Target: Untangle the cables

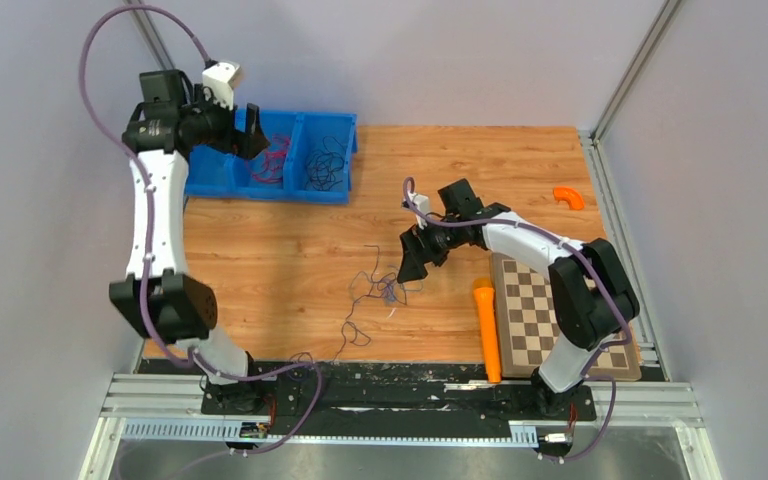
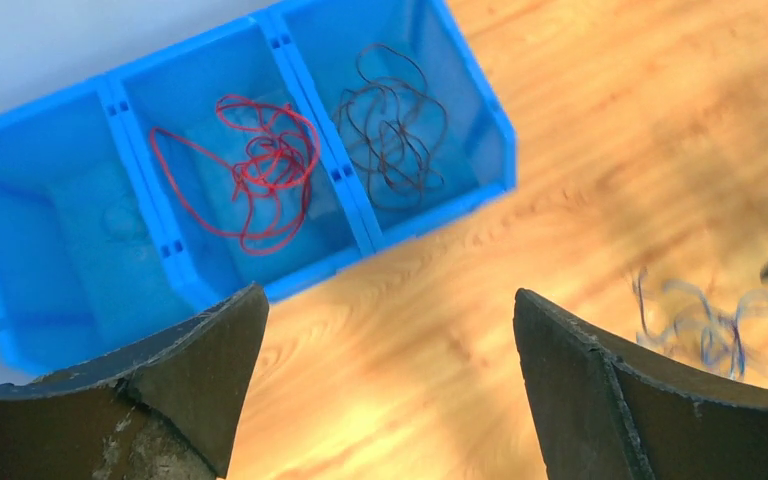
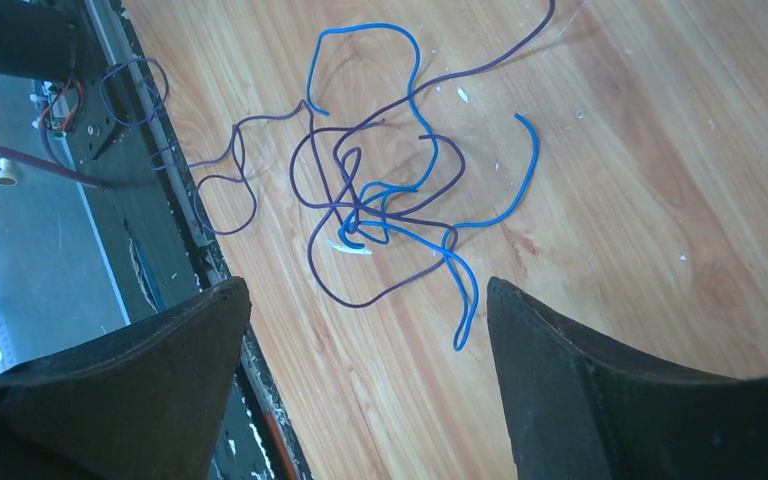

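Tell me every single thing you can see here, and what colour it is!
table: one, wooden brown, under everything
bin: one, blue, three compartments, far left corner of the table
red wire: one bundle, red, middle compartment of the bin
dark wire: one bundle, dark, right compartment of the bin
tangle of wires: one heap, blue and purple, middle of the table
stick: one, orange, left of the checkerboard
checkerboard: one, brown and cream, near right of the table
curved piece: one, orange, far right of the table
left gripper: one, black, open, up over the bin
right gripper: one, black, open, over the tangle
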You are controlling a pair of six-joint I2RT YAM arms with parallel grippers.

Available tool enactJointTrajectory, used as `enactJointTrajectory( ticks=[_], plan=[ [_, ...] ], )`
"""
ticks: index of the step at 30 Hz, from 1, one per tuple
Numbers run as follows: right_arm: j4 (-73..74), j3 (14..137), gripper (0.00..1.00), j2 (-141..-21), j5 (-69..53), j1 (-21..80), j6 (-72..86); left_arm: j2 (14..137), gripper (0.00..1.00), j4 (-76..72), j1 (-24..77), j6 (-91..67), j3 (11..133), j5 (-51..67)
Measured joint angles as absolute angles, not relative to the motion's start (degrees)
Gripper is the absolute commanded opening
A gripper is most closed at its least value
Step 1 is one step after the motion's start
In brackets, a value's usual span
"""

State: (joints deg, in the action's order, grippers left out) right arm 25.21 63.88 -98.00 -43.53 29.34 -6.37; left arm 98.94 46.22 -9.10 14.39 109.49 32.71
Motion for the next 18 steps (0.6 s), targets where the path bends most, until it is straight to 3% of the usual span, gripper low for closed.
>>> enactJointTrajectory(
  ticks=[8, 13, 18],
  plan=[
    [33.43, 66.94, 0.85, -98.06, -40.62, 29.76, -11.55, 83.68, 1.00, 71.18, -9.28, 31.77, 108.55, 33.85],
    [37.60, 69.82, 0.85, -99.83, -37.41, 31.79, -13.98, 80.25, 1.00, 78.70, -9.41, 34.44, 98.98, 35.97],
    [39.90, 69.91, 0.85, -100.44, -36.21, 33.39, -15.07, 75.18, 1.00, 76.69, -7.38, 29.04, 85.84, 37.12]
  ],
)
